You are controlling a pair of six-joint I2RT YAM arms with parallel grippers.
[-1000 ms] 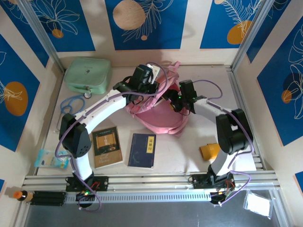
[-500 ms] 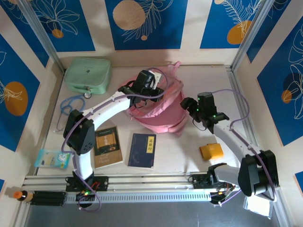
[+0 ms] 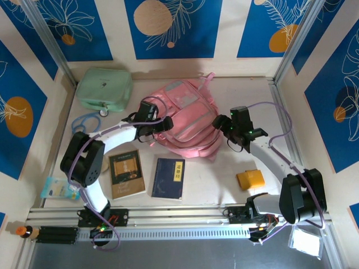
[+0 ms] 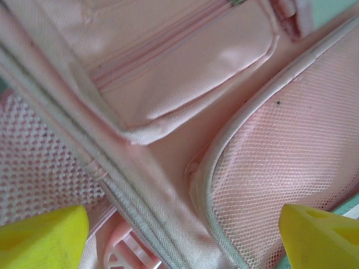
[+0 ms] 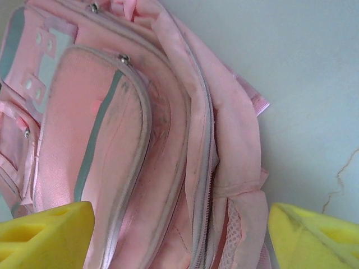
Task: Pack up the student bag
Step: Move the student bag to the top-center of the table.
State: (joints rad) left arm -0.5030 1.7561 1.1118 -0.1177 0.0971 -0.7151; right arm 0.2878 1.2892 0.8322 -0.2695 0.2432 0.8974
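Observation:
The student bag (image 3: 188, 120), a soft pink backpack, lies flat in the middle of the table with its grey-trimmed front pockets facing up. At the bag's left edge my left gripper (image 3: 167, 124) stands open. In the left wrist view its yellow fingertips (image 4: 42, 238) are spread wide over the pink fabric and mesh (image 4: 185, 101), holding nothing. My right gripper (image 3: 220, 123) is at the bag's right side, also open. Its yellow fingertips (image 5: 45, 232) straddle the bag's zipped side (image 5: 140, 140) without closing on it.
A mint-green case (image 3: 104, 88) sits at the back left, with a blue looped cord (image 3: 84, 120) in front of it. A brown book (image 3: 126, 174) and a dark blue book (image 3: 169, 178) lie near the front. An orange block (image 3: 250, 179) is at the right, a packet (image 3: 60, 188) at the left.
My left gripper has opened, let go of the bag and drawn back to its left edge. The bag has dropped flat, front up. The right gripper backed off to the right and opened a little wider.

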